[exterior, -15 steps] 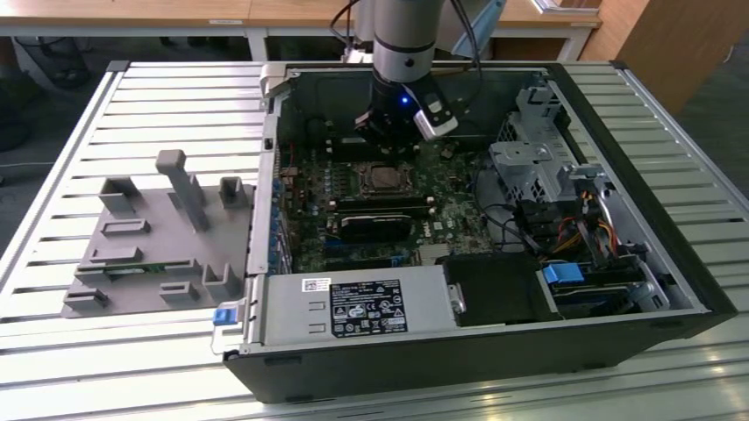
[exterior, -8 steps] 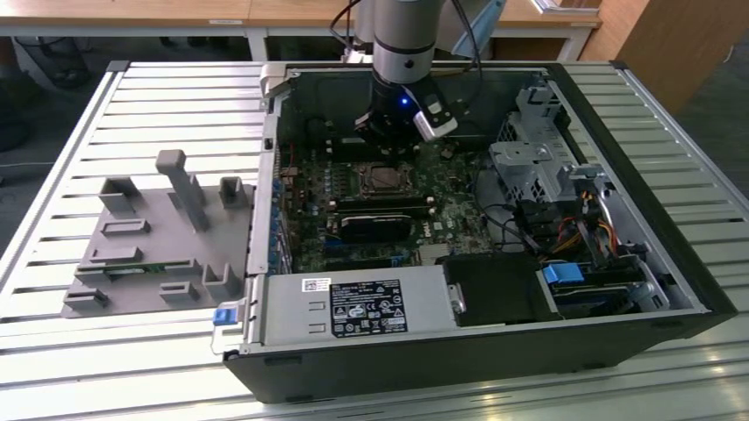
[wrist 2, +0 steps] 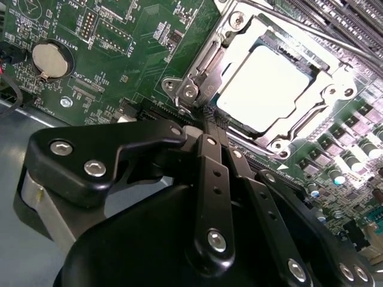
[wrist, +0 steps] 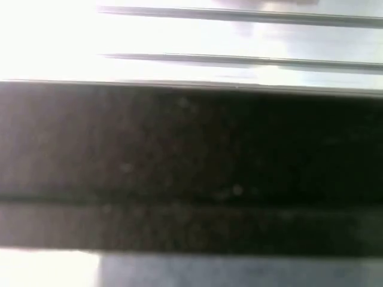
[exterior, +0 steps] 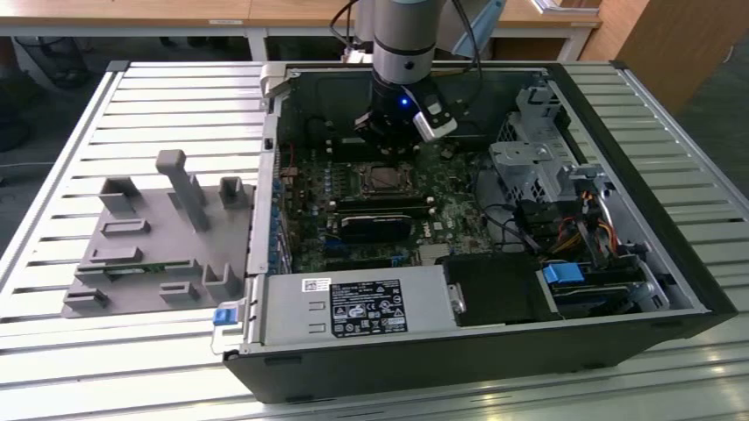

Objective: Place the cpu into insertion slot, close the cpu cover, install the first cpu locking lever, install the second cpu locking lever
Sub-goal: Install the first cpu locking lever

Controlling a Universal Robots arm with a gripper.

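Gripper fingers are drawn together to a narrow tip, holding nothing, in the second wrist view; the tip sits just beside the socket's edge. Going by size, the open computer case lies on a slatted table, with a grey fixture at 9 o'clock from the case in the exterior view. Inside, the green motherboard carries the insertion slot. The cpu cover is down around the cpu, which is seated at 1 o'clock from the gripper tip. A coin battery sits at 10 o'clock.
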